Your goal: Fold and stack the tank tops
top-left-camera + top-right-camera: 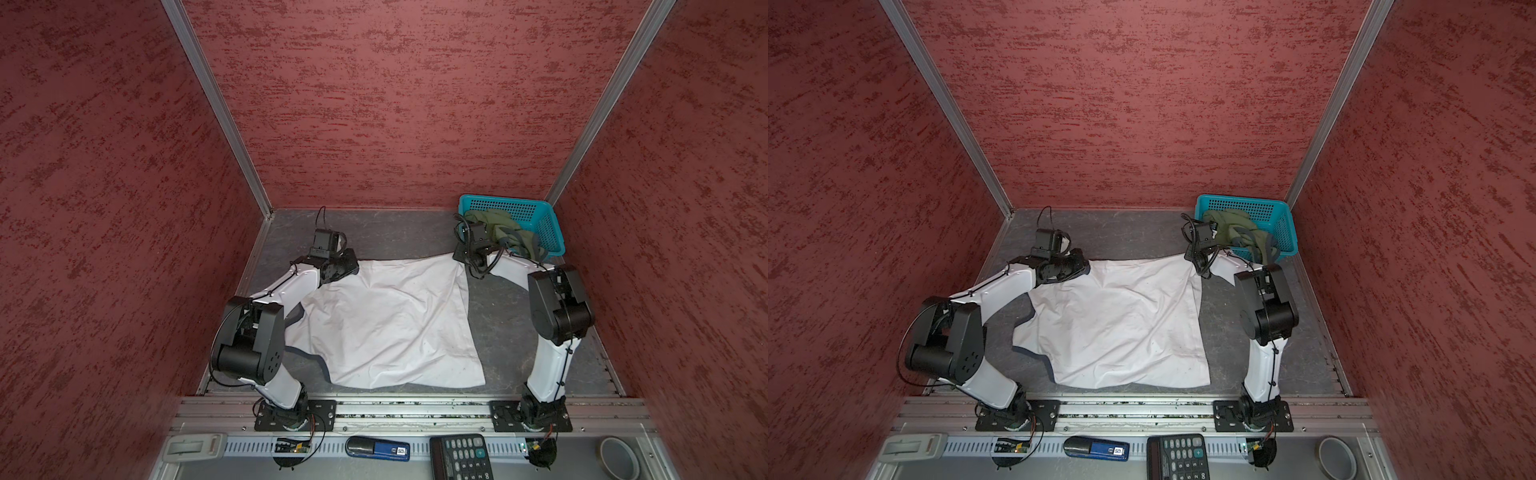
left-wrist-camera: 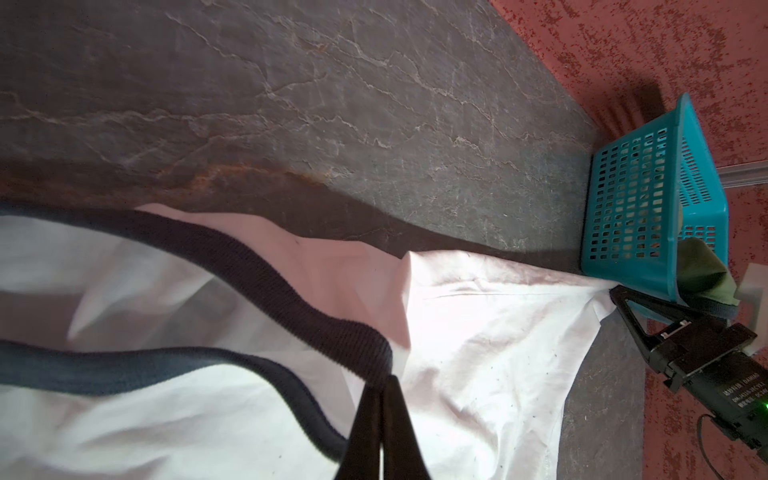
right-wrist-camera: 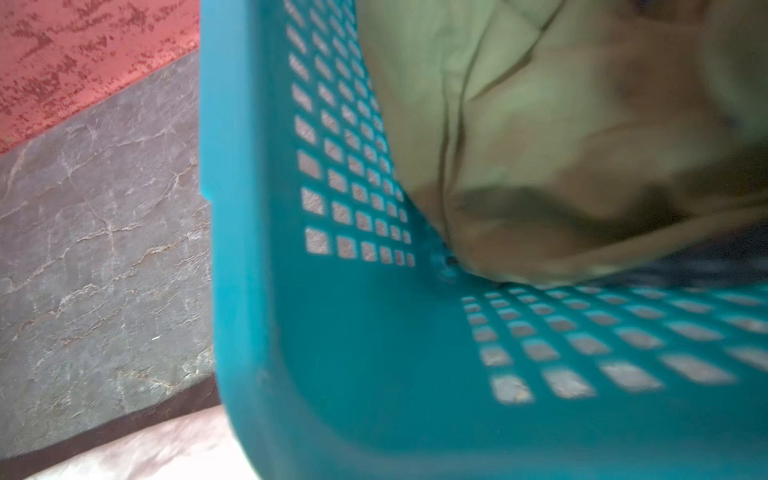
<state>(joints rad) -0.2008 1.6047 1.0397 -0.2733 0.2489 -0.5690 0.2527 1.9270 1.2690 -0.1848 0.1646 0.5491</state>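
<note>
Your left pincer [image 2: 381,380] pinched the navy trim [image 2: 249,257] of the white tank top [image 2: 478,332]; your right pincer [image 2: 615,293], clamping its corner beside the basket [image 2: 623,199], risked snagging the olive tank top [image 2: 702,268].

- At the left arm [image 1: 286,286]: bolted down at 7 o'clock in both top views, elbow thrown out toward 9 o'clock, forearm reaching on toward 2 o'clock.
- At the left wrist [image 1: 334,266]: bent downward, with the camera block riding on top.
- At the left gripper [image 2: 380,384]: tips pressed together, pinching the dark trim of the white tank top [image 1: 395,324].
- At the right arm [image 1: 548,365]: bolted down at 5 o'clock, elbow raised at 3 o'clock, forearm folded in toward 10 o'clock.
- At the right wrist [image 1: 473,247]: tipped downward, cable looping beside it.
- At the right gripper [image 2: 615,293]: closed on a corner of the same tank top, hidden beneath the wrist in both top views.
</note>
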